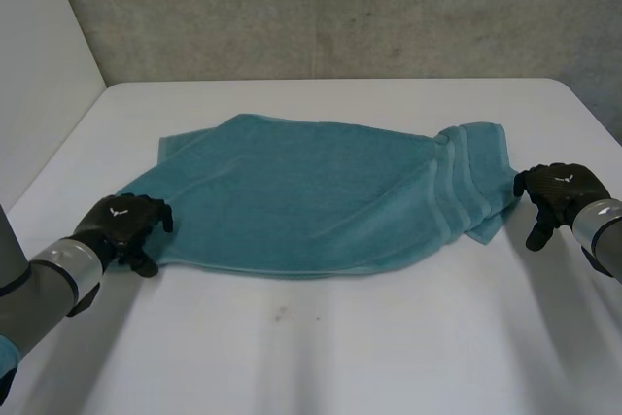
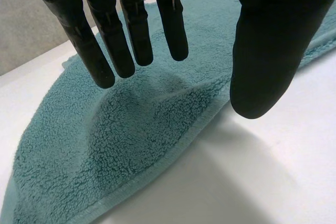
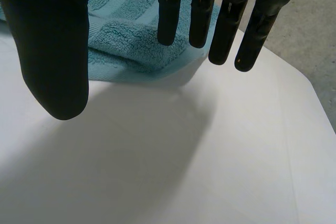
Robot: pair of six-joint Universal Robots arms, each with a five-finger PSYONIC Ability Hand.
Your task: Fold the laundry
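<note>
Nearest the camera, the robot's left arm (image 1: 39, 284) reaches in from the near left corner of a white table (image 1: 321, 357). Its black left hand (image 1: 121, 225) sits at the near left corner of a teal terry towel (image 1: 321, 191).

In the left wrist view, the fingers (image 2: 131, 35) are straight and spread over the towel's looped pile. The thumb (image 2: 265, 61) stands well apart from them, above the hemmed edge where cloth meets bare table. Nothing is pinched; the hand is released. Whether the fingertips touch the cloth cannot be told.

The towel lies spread across the middle of the table, its long side running left to right. Its surface is mostly flat, with soft creases. At the right end, woven bands cross the cloth, and one layer overlaps another there.

The right hand (image 1: 559, 191) is just beside that banded right end, at the table's right side. In the right wrist view, its fingers (image 3: 202, 14) hang straight with the thumb (image 3: 52, 51) held wide. The towel's rumpled end lies at the fingertips, and bare table lies under the palm. This hand is also released and holds nothing.

A grey concrete wall (image 1: 340, 7) rises behind the table.
</note>
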